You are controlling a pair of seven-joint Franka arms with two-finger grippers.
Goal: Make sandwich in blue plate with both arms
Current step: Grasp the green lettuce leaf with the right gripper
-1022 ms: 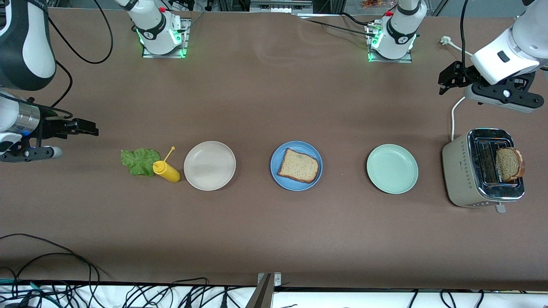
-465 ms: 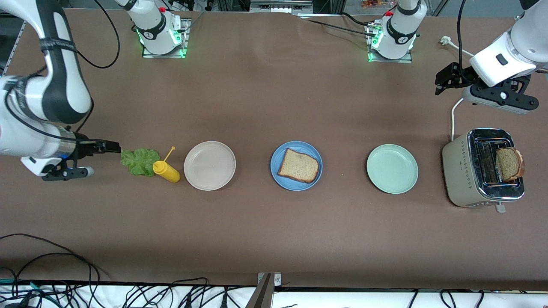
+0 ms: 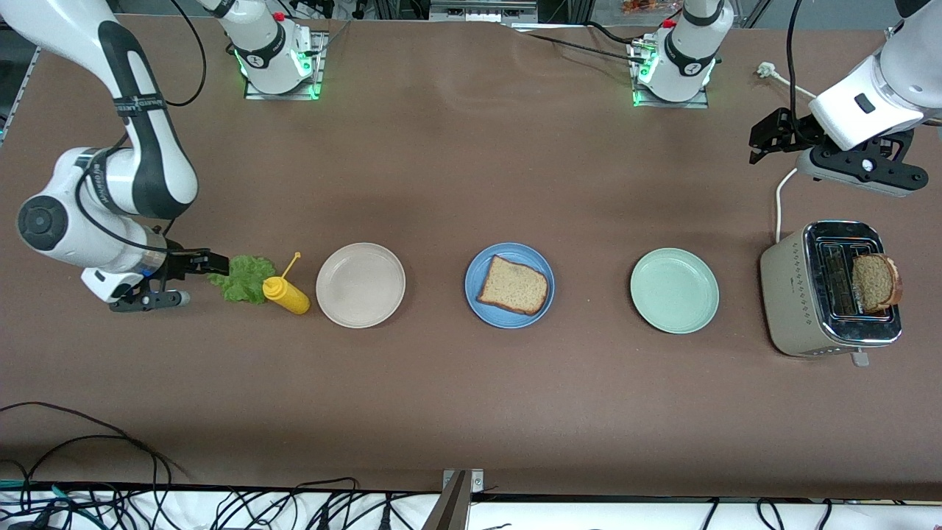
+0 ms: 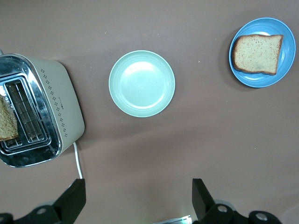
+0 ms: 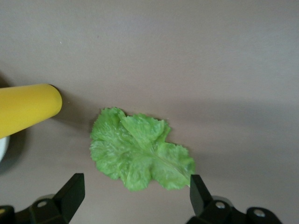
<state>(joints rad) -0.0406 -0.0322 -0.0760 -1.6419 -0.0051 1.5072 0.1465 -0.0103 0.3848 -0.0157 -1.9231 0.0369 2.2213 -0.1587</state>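
Note:
One slice of brown toast lies on the blue plate at the table's middle; both also show in the left wrist view, toast on plate. A second slice stands in the toaster. The green lettuce leaf lies flat on the table beside the yellow bottle. My right gripper is open and empty, low over the leaf's edge; in the right wrist view the leaf lies just ahead of the open fingers. My left gripper is open and empty, held high over the table near the toaster.
A beige plate sits between the bottle and the blue plate. A mint-green plate sits between the blue plate and the toaster. The toaster's white cord runs under the left gripper to a plug lying on the table. Cables hang along the table's near edge.
My right arm has swung in from the table's end and come down toward the lettuce leaf. My left gripper has barely moved.

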